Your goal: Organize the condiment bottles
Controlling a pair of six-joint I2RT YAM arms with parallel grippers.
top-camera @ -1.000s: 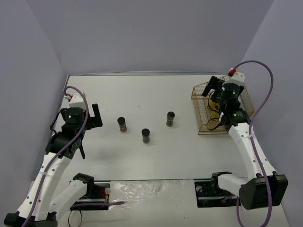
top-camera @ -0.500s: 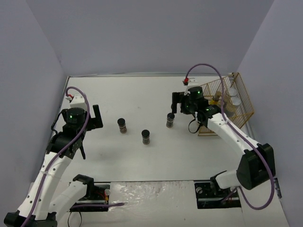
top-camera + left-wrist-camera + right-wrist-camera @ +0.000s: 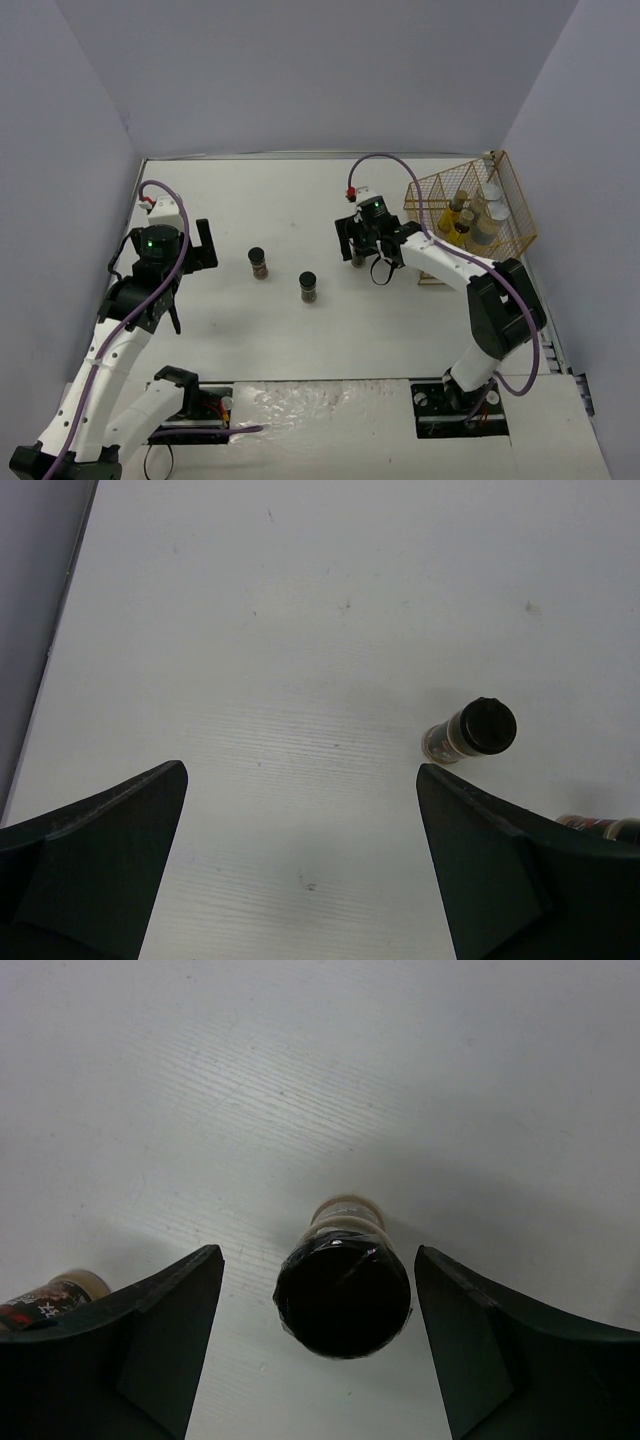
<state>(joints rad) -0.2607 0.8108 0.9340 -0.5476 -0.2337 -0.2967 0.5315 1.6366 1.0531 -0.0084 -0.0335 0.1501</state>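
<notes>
Landmark: wire basket [image 3: 428,188], at the right side of the table [image 3: 300,190].

Inside the basket: two slim yellow-filled jars [image 3: 457,212] towards its left half and two clear silver-lidded jars [image 3: 488,200] towards its right half, all upright as far as the top view shows.

Outside the basket: three short dark black-capped jars, all upright on the table to its left.
- Nearest dark jar [image 3: 344,1298]: just beside the basket's near-left corner, largely hidden under the arm in the top view.
- Middle dark jar [image 3: 308,287]: further left of the basket and a little nearer the arm bases.
- Far dark jar [image 3: 258,263]: furthest left, well apart from the basket.

Right gripper [image 3: 315,1260]: jaws partly spread, one finger on each side of the nearest dark jar. Bare table shows in the gap on both sides of the cap, so there is no contact and nothing is gripped.

Left gripper [image 3: 300,770]: jaws spread wide, nothing between them. It hangs above bare table, beyond the far dark jar from the basket.
</notes>
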